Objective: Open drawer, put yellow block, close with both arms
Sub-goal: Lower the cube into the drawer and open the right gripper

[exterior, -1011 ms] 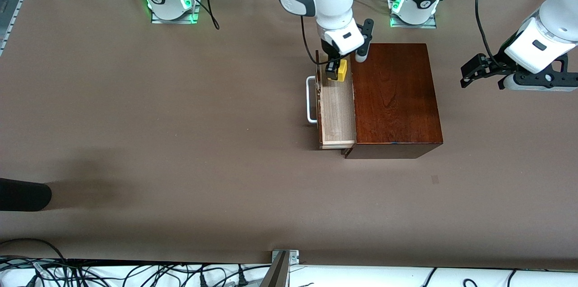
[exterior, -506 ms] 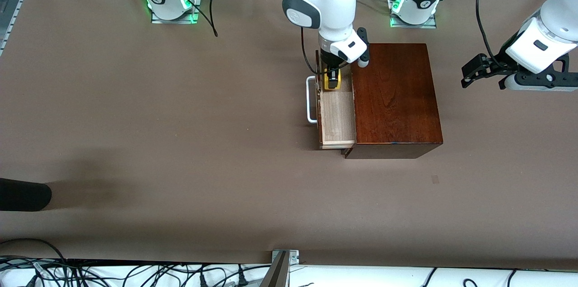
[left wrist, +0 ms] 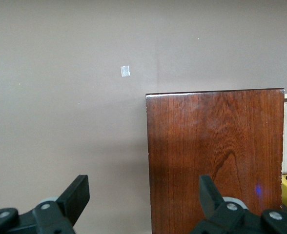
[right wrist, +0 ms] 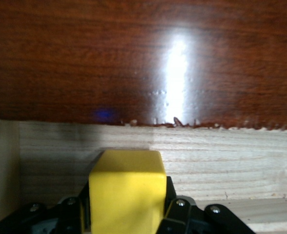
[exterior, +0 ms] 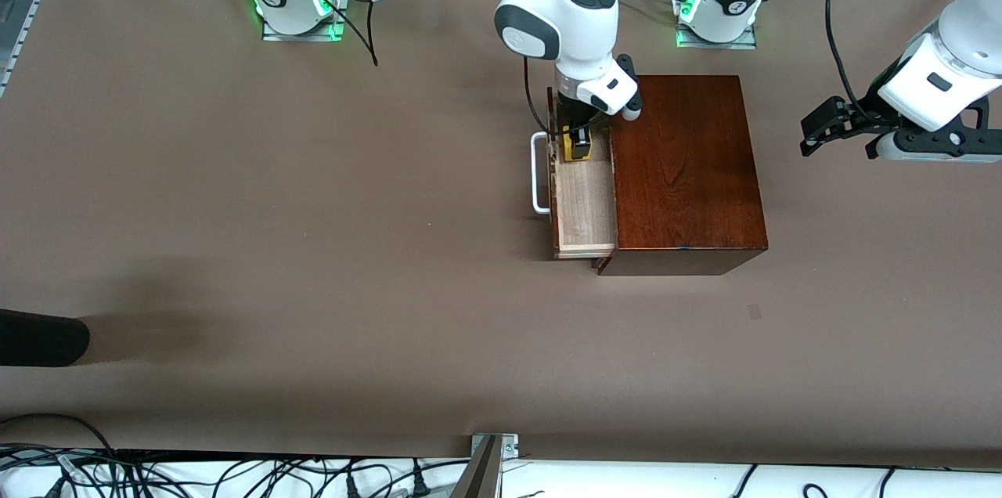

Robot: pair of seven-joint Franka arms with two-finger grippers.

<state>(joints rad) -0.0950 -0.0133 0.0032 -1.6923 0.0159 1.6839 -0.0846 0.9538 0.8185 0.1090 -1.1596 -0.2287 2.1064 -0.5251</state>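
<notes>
The dark reddish-brown wooden box (exterior: pixel 685 169) stands mid-table with its drawer (exterior: pixel 583 204) pulled out toward the right arm's end, pale interior showing and the white handle (exterior: pixel 538 173) on its front. My right gripper (exterior: pixel 578 146) is down inside the drawer, at the end farther from the front camera, shut on the yellow block (exterior: pixel 578 148). In the right wrist view the yellow block (right wrist: pixel 127 187) sits clamped between black fingers (right wrist: pixel 170 207) against the pale drawer wood. My left gripper (exterior: pixel 814 134) hangs open over the table beside the box; the left wrist view shows its fingers (left wrist: pixel 77 192) spread wide.
A dark object (exterior: pixel 39 337) lies at the table edge toward the right arm's end. A small pale mark (exterior: pixel 754 311) is on the brown table nearer the front camera than the box. Cables run along the front edge.
My right gripper has lowered with the yellow block from above the drawer down into it. The left arm has barely shifted.
</notes>
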